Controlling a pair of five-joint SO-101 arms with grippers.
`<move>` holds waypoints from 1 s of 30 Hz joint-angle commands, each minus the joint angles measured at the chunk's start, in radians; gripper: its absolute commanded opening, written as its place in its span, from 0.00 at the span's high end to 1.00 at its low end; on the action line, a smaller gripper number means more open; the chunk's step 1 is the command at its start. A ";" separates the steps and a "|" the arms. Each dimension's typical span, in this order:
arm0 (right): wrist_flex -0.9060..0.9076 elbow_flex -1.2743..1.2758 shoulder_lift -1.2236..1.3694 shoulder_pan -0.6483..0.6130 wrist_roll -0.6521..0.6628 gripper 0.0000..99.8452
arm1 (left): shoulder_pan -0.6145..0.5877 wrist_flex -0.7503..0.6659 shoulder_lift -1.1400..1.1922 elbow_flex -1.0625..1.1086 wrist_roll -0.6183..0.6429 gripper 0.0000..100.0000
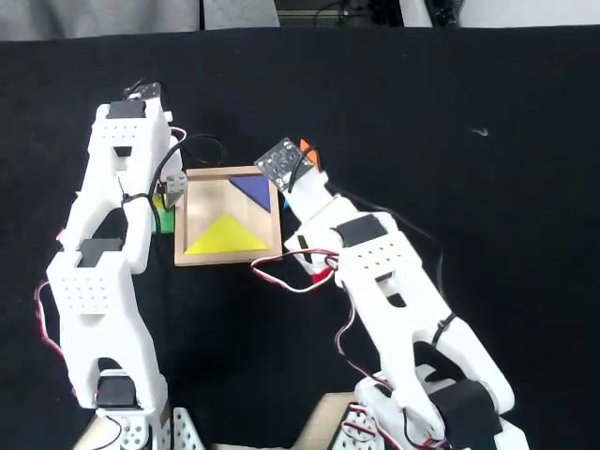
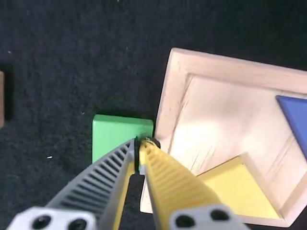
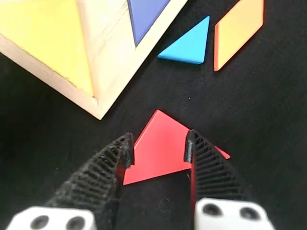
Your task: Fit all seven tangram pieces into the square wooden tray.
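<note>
While the tray (image 1: pixel 225 259) held only a yellow triangle (image 1: pixel 225 234) and a blue triangle (image 1: pixel 251 187), the right claw (image 3: pixel 158 146) stood wide astride the red triangle (image 3: pixel 160 160) at the tray's four o'clock — likely aligned to pinch it; the left claw (image 2: pixel 139 155), closed, hung over the green square (image 2: pixel 112 134) at nine.

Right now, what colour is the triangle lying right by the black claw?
Red. The triangle by the right gripper shows best in the right wrist view.
</note>
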 commanded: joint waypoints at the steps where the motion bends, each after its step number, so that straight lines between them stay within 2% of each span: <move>1: -0.023 -0.001 -0.033 -0.012 0.008 0.82 | -0.025 0.002 -0.052 -0.010 0.002 0.97; 6: -0.023 0.001 -0.033 -0.012 0.008 0.82 | -0.134 0.077 -0.055 -0.079 -0.087 0.95; 11: -0.023 -0.001 -0.033 -0.012 0.008 0.82 | -0.156 0.035 0.015 -0.027 -0.097 0.73; 12: -0.023 -0.001 -0.033 -0.012 0.008 0.82 | -0.153 0.031 0.025 -0.024 -0.100 0.72; 16: -0.023 0.001 -0.033 -0.011 0.008 0.82 | -0.166 0.040 0.037 -0.056 -0.100 0.75; 23: 0.028 -0.076 -0.031 -0.003 0.002 0.82 | -0.292 0.166 -0.066 -0.128 -0.107 0.76; 27: 0.140 -0.202 0.038 0.025 -0.023 0.82 | -0.315 0.157 -0.158 -0.025 -0.152 0.76; 30: 0.178 -0.246 0.147 0.061 -0.023 0.82 | -0.325 0.074 -0.222 0.136 -0.173 0.76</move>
